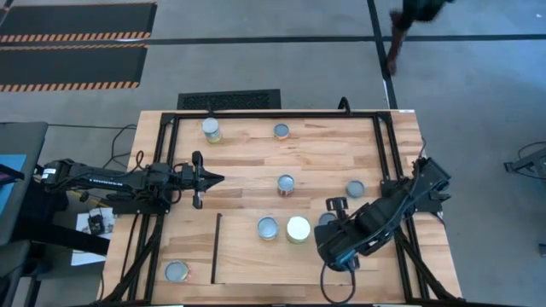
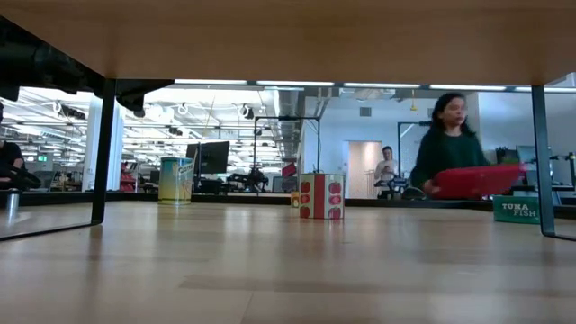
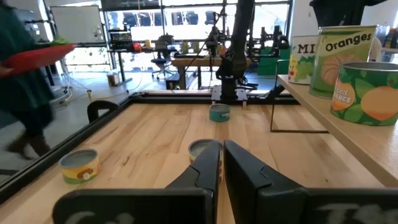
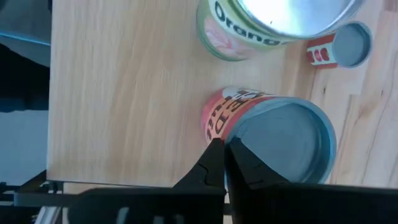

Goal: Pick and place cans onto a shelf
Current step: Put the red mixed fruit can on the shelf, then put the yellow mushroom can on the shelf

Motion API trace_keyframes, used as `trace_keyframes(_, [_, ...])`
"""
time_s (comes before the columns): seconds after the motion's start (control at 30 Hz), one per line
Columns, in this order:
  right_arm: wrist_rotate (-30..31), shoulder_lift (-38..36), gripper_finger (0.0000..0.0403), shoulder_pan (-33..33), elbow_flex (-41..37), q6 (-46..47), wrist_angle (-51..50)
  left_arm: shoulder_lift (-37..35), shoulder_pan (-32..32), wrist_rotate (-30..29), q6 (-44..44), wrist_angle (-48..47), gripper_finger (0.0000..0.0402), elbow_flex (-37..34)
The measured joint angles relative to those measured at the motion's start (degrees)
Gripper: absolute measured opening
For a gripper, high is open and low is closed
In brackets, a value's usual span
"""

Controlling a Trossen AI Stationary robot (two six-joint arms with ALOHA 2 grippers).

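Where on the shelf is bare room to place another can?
The shelf is bare between its left rail and the grey-top can, and along its near edge. It is crowded by the white-top can, where the right tool hovers.

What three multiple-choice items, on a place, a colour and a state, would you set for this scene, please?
1. Where is the white-topped can? A on the shelf; B at the table's far edge; C off the table.
2. What colour is the label nearest the right gripper? A blue; B red; C black.
3. How is the left gripper? A wide open; B shut on a can; C shut, empty.
A: it stands on the panel. B: red label by the fingertips. C: fingers meet, nothing between.
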Motion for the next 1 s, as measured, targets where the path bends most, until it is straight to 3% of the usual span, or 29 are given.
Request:
trace_keyframes(0.23, [-1.5, 0.5, 0.0016, 0.0, 0.8, -0.1, 0.0, 0.0, 0.0, 0.0, 0.0, 0.0, 0.0013, 0.0])
trace_keyframes(1.0, [-1.7, 0.4, 0.0120, 0.0, 0.9, -1.0, 1.6, 0.0, 0.0, 0.0, 0.0, -0.1, 0.0013, 0.0])
